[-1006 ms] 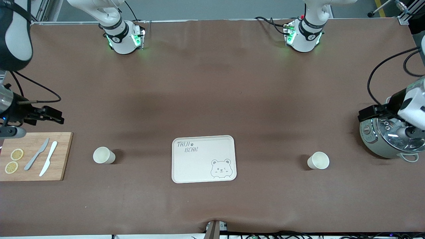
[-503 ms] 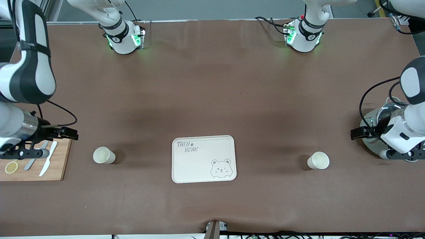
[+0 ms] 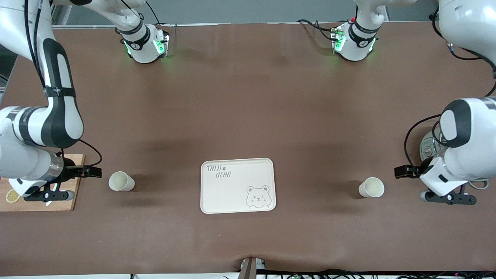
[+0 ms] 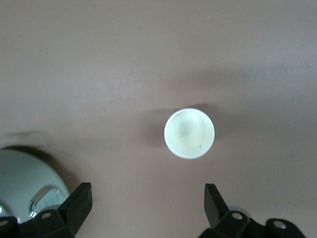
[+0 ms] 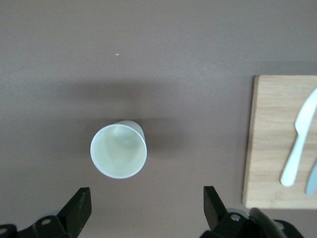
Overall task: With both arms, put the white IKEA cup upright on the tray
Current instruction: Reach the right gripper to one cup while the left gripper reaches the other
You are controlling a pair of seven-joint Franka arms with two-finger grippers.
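Tray [image 3: 237, 185] sits mid-bench, a white cup either side: right gripper [image 3: 94, 171] spread wide by one [image 3: 121, 181], left gripper [image 3: 403, 171] likewise by the other [image 3: 371, 187].

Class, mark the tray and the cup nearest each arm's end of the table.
tray [image 3: 232, 190], front view, bare middle.
cup at right arm's end [image 3: 121, 181], front view, open mouth.
cup at left arm's end [image 3: 372, 187], front view, open mouth.

The brown surface [image 3: 248, 108] carries a cream tray [image 3: 237, 185], two upright white cups [image 3: 121, 181] [image 3: 371, 187], a wooden cutting board [image 3: 66, 202] and a metal pot [image 3: 428, 144].
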